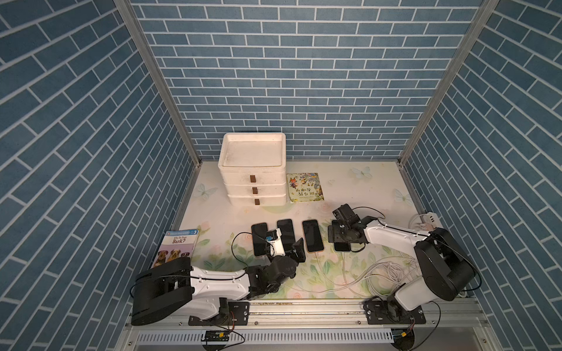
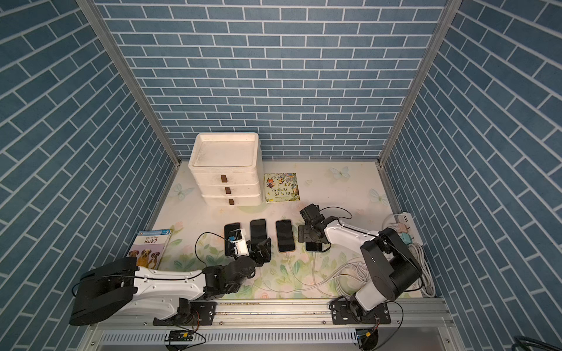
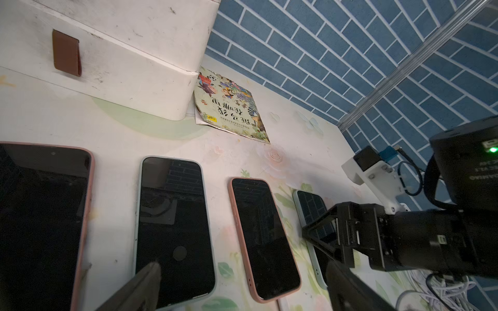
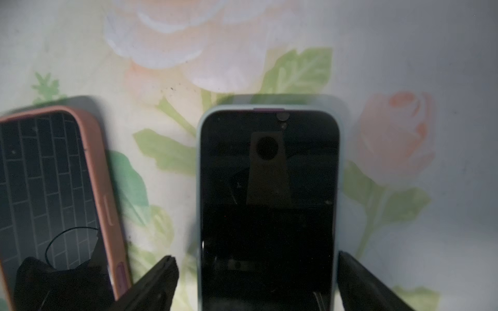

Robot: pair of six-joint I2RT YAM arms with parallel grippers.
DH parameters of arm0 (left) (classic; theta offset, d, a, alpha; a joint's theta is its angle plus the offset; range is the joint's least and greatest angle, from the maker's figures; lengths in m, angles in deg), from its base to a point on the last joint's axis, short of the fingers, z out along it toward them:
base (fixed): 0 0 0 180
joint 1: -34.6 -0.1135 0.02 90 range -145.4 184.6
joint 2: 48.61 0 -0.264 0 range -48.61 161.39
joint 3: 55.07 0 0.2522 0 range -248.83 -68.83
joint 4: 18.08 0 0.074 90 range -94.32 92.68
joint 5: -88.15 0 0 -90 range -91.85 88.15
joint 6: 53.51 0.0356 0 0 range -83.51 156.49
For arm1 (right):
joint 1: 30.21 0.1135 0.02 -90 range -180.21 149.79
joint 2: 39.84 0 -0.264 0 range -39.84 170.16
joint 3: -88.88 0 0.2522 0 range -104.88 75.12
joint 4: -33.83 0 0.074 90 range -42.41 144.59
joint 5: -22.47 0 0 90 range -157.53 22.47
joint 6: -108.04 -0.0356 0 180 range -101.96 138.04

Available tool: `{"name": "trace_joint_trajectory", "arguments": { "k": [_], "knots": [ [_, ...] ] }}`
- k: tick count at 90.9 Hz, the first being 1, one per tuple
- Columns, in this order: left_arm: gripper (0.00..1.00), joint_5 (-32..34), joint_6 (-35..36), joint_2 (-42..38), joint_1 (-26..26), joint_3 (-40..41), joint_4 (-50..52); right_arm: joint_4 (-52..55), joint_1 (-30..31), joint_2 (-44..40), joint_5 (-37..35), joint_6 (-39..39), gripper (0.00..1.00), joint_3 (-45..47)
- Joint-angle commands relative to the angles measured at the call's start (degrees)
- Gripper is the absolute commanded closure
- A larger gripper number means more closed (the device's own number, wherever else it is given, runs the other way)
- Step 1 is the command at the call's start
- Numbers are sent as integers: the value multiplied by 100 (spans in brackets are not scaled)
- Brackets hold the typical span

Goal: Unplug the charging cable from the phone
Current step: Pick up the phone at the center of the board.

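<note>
Right gripper (image 4: 255,258): spread, straddling mint-cased black-screen phone (image 4: 269,188), no grip | left gripper (image 3: 245,272): spread, empty | risk: off-centre clamp may skew phone; tugging thin white charging cable (image 1: 344,264) may drag it.

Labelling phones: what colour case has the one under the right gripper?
Pale mint case, best in right wrist view.

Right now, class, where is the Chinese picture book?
In both top views the picture book lies flat at the back of the table, right beside the drawers on their right, behind the row of phones.
</note>
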Motion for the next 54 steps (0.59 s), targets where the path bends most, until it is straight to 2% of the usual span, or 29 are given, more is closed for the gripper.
{"name": "trace_joint_trajectory", "arguments": {
  "k": [1, 21, 39, 44, 47, 54],
  "knots": [
    [1, -131, 186, 154, 38, 116, -518, 289, 54, 74, -149, -247, 8, -57],
    [2, -286, 358, 443, 39, 186, -1210, 260, 47, 177, -198, -257, 11, -13],
    [6, -446, 525, 816, 39, 261, -1871, 181, 30, 251, -245, -283, 25, 24],
    [12, -532, 619, 993, 39, 247, -2106, 142, 21, 186, -286, -275, 31, 34],
    [19, -571, 700, 1118, 38, 210, -2243, 107, 21, 119, -328, -264, 36, 44],
    [31, -730, 863, 1370, 36, 70, -2484, -21, 21, -64, -358, -198, 48, 94]
  ]
}}
